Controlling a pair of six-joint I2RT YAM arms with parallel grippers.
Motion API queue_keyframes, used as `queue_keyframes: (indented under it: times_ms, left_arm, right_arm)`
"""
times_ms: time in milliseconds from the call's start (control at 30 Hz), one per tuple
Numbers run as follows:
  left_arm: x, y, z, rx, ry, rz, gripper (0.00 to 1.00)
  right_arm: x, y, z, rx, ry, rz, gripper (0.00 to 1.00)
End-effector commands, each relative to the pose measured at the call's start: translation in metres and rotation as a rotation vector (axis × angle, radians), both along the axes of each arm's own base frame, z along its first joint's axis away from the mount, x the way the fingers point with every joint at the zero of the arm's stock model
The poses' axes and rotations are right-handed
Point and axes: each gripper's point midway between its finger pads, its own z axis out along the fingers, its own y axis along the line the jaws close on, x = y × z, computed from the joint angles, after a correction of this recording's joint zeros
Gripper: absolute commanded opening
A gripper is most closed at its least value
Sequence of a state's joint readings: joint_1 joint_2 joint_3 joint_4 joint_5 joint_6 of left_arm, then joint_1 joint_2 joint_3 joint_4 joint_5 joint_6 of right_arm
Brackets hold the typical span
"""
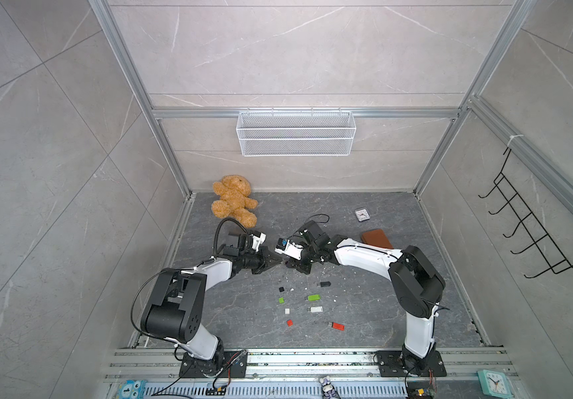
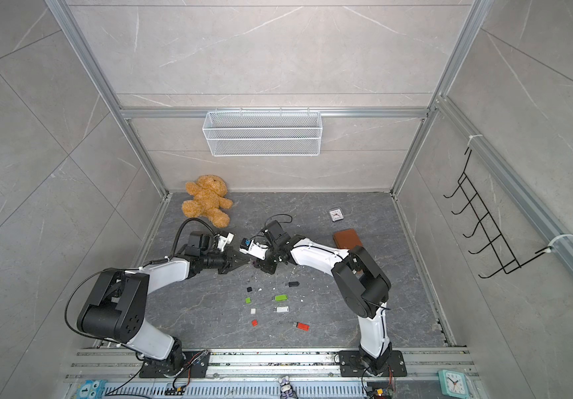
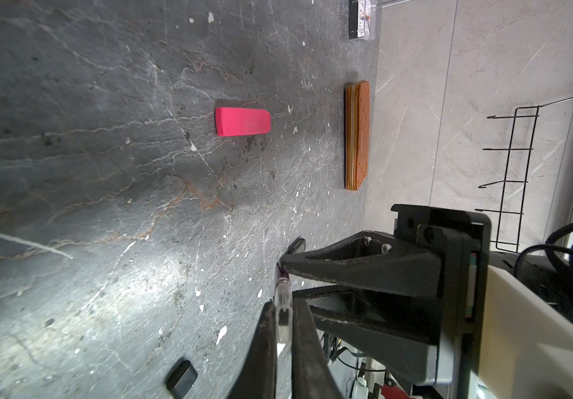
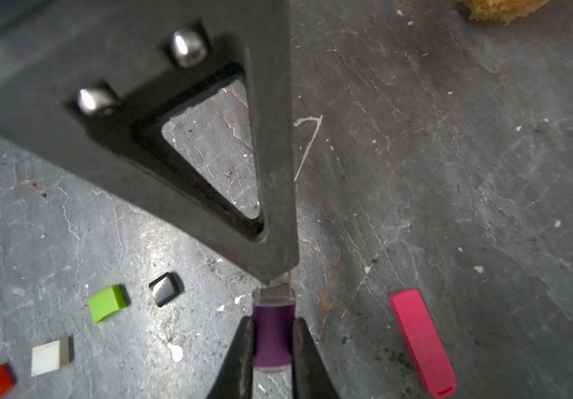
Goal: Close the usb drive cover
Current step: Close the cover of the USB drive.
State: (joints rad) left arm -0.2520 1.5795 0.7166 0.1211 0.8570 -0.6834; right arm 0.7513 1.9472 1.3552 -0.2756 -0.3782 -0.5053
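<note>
The left gripper (image 3: 282, 305) pinches a clear cover (image 3: 283, 321), butted up against the purple drive (image 4: 273, 345). The right gripper (image 4: 273, 319) is clamped tight on that drive.

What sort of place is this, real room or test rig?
Likely a robot test cell, not a real room: aluminium frame around tile-look wall panels, a base rail carrying the robot arms, USB drives and caps laid out in columns.
</note>
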Motion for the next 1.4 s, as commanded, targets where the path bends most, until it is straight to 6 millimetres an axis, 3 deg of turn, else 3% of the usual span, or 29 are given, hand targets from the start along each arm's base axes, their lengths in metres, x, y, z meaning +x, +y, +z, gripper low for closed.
queue_keyframes:
  times_ms: [0, 433, 733, 1100, 1367]
  left_arm:
    - [-0.046, -0.03, -0.001, -0.066, 0.107, -0.186, 0.0]
    - [-0.043, -0.03, -0.003, -0.04, 0.091, -0.181, 0.0]
    - [-0.042, -0.031, 0.002, -0.049, 0.082, -0.197, 0.0]
    - [-0.041, -0.033, 0.004, -0.055, 0.083, -0.204, 0.0]
    - [-0.04, -0.031, 0.005, -0.045, 0.069, -0.195, 0.0]
  right_arm:
    - [0.014, 0.059, 0.091, 0.29, -0.241, 0.164, 0.08]
    - [0.005, 0.053, 0.092, 0.253, -0.228, 0.202, 0.08]
    - [-0.014, 0.042, 0.083, 0.219, -0.206, 0.274, 0.07]
    - [-0.007, 0.043, 0.087, 0.178, -0.249, 0.301, 0.07]
    - [-0.008, 0.048, 0.096, 0.238, -0.099, 0.179, 0.08]
